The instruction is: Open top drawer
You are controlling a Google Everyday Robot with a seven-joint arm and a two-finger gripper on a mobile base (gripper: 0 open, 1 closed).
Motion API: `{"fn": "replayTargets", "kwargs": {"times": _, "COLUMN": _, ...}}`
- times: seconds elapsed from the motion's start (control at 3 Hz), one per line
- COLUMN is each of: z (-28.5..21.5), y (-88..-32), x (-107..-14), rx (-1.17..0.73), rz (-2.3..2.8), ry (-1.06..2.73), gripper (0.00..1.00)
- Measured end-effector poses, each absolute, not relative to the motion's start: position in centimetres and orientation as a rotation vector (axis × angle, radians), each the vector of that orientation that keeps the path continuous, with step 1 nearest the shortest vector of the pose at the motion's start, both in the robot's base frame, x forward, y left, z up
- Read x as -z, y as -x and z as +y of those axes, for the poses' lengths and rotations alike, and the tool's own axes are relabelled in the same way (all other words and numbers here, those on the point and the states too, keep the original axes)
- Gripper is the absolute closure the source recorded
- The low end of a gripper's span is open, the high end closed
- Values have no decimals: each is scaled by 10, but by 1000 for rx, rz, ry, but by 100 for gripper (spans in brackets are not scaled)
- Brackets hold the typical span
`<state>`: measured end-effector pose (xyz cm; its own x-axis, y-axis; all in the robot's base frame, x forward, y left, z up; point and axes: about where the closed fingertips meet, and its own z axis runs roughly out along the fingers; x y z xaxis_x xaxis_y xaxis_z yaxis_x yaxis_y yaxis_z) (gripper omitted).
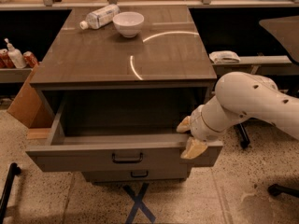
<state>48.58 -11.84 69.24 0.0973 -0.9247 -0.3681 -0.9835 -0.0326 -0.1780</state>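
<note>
The top drawer [84, 160] of the grey-brown cabinet is pulled well out, and its plain grey inside shows. Its small black bar handle [127, 158] sits at the centre of the flat front. My gripper [188, 136], on a white arm coming in from the right, is at the right end of the drawer front's top edge. One tan finger [183, 124] is inside the drawer and the other is on the outside of the front panel, opening to let go of that panel. A lower drawer [139, 174] stays shut beneath.
A white bowl [128, 23] and a lying plastic bottle [100, 16] sit at the back of the cabinet top. A cardboard box [25, 106] leans at the left. A blue tape X [138, 204] marks the floor. Chair legs [280, 189] stand at the right.
</note>
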Motion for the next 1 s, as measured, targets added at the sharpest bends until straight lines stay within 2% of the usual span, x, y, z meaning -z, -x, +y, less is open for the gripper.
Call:
{"fn": "replayTargets", "kwargs": {"times": 0.33, "z": -116, "y": -478, "x": -686, "rx": -236, "rz": 1861, "ry": 2041, "gripper": 0}}
{"fn": "replayTargets", "kwargs": {"times": 0.67, "z": -113, "y": -462, "x": -674, "rx": -287, "rz": 1858, "ry": 2092, "gripper": 0}}
{"fn": "replayTargets", "kwargs": {"times": 1.0, "z": -111, "y": -448, "x": -667, "rx": -325, "rz": 1853, "ry": 2128, "gripper": 19}}
